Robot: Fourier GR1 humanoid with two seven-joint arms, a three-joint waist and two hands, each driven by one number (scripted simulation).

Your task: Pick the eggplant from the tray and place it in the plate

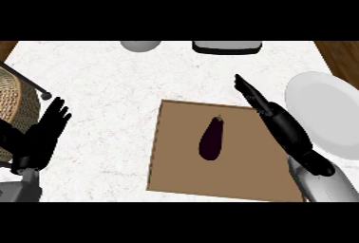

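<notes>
1. On the brown tray (175, 161), which sits toward the near right part of the white surface (105, 80), the eggplant (212, 139) lies at about the middle. It points lengthwise from the near edge to the far edge, its stem end toward the far edge. Nothing touches it.
2. As for progress, no step of the task is done. The eggplant has not been picked up, and the white plate (329, 114) at the surface's right edge, just beside the tray, has nothing on it that I can see. Reaching, grasping, lifting, carrying across and setting down all remain.
3. The right hand (280, 123) hangs over the tray's right side, between the eggplant and the plate. It is near the eggplant but apart from it. Its forearm comes in from the near right corner and slants toward the far edge.
4. That hand's fingers (247, 90) are stretched out straight and close together, pointing toward the far edge just past the tray's far right corner. They are open and hold nothing.
5. To take the eggplant, I judge the hand must swing leftward over it and curl round it.
6. The left hand (43, 130) rests open near the surface's left edge, fingers up and spread, beside a woven basket (10, 104). It holds nothing.
</notes>
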